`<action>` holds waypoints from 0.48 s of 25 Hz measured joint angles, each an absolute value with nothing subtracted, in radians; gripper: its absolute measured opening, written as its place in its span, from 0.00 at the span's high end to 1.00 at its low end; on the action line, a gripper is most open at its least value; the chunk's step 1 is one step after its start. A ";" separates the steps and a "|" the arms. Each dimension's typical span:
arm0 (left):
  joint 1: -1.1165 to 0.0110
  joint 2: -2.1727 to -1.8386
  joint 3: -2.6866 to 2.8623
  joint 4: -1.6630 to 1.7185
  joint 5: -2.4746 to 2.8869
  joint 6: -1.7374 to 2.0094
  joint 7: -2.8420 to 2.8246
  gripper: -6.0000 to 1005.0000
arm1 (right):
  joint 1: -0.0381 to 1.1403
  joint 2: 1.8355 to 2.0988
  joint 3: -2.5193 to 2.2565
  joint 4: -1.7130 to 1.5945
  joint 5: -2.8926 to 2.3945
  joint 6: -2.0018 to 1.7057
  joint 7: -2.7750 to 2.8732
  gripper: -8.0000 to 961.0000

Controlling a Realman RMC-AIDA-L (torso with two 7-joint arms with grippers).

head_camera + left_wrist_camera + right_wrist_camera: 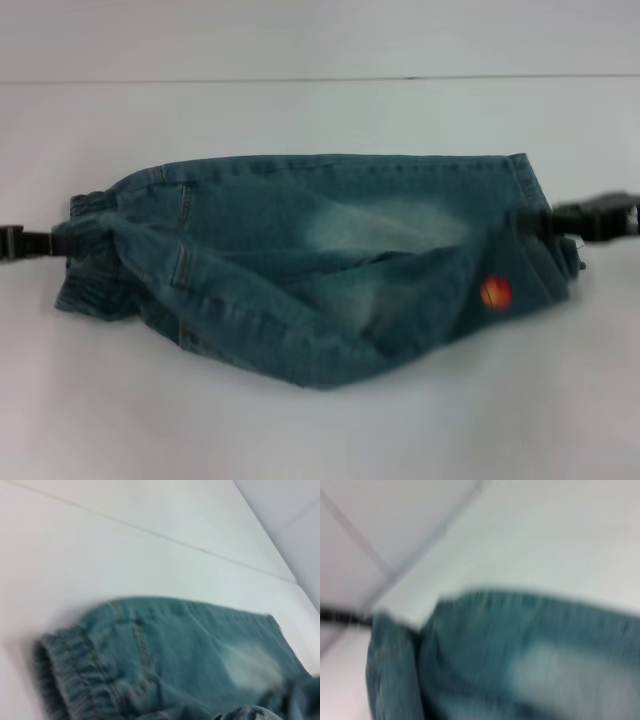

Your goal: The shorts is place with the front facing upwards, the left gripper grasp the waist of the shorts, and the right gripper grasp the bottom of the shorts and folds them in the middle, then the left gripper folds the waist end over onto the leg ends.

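I have one pair of denim shorts (320, 260) stretched across the white table (320, 430) in front of me, waist to my left and leg ends to my right; my left gripper (55, 242) is clamped narrow on the gathered waist (95, 235), and my right gripper (545, 222) is pinched on the leg hem (530, 215), so both hands are holding cloth and neither is free; I judge I hold the two ends at once so the fabric hangs slack between them and can swing over as a single sheet along its length; the near edge already sags and rolls up toward the middle, which reads to me as the lengthwise fold under way, not yet laid flat; I count one garment, two grippers, one round orange patch (496, 293) near the leg end; the waist-over-legs fold is not yet done.
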State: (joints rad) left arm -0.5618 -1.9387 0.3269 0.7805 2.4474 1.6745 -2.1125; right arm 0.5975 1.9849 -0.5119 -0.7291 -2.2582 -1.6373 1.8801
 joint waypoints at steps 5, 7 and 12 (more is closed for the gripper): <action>-0.575 -1.975 0.322 0.780 2.427 1.554 -2.137 0.96 | 0.569 2.020 -0.508 -0.658 -2.088 -1.467 1.810 0.96; -0.581 -1.994 0.324 0.780 2.415 1.497 -2.141 0.96 | 0.567 2.036 -0.507 -0.629 -2.042 -1.381 1.781 0.96; -0.598 -2.033 0.329 0.774 2.391 1.379 -2.142 0.96 | 0.588 2.052 -0.514 -0.552 -1.937 -1.217 1.706 0.95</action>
